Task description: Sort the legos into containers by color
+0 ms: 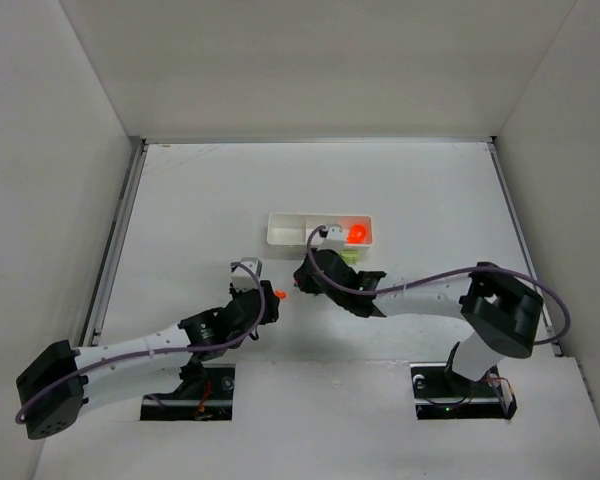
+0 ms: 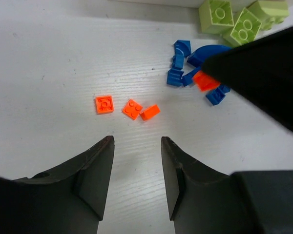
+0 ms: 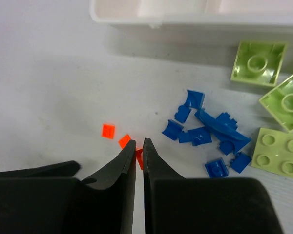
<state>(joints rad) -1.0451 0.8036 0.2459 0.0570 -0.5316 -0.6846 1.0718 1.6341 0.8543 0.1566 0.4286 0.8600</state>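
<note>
The right gripper (image 3: 139, 144) is seen with its fingers drawn almost together, only a thin slit left between them. An orange-red brick (image 3: 138, 157) shows in that slit at the tips. It is judged to be pinched there, though the contact itself is partly hidden.

The left gripper (image 2: 136, 141) is held with its fingers moderately apart and nothing between them. It is pointed at three loose orange-red pieces (image 2: 132, 108), which lie close together on the table (image 2: 49, 58) just beyond its tips.

Beside these, a cluster of blue bricks (image 3: 205, 131) is scattered. Past it, several lime green bricks (image 3: 259, 61) are found near the white tray (image 1: 280, 228) but outside it.

In the top view a bright orange-red mass (image 1: 358, 234) is seen in the tray's right-end compartment (image 1: 374, 228). The other two compartments look white and bare, as far as can be told at that size.

The task is therefore judged to be at an early stage. Some orange-red has been binned and one piece is in hand. Three more are left on the table, and no blue or green is seen sorted.
</note>
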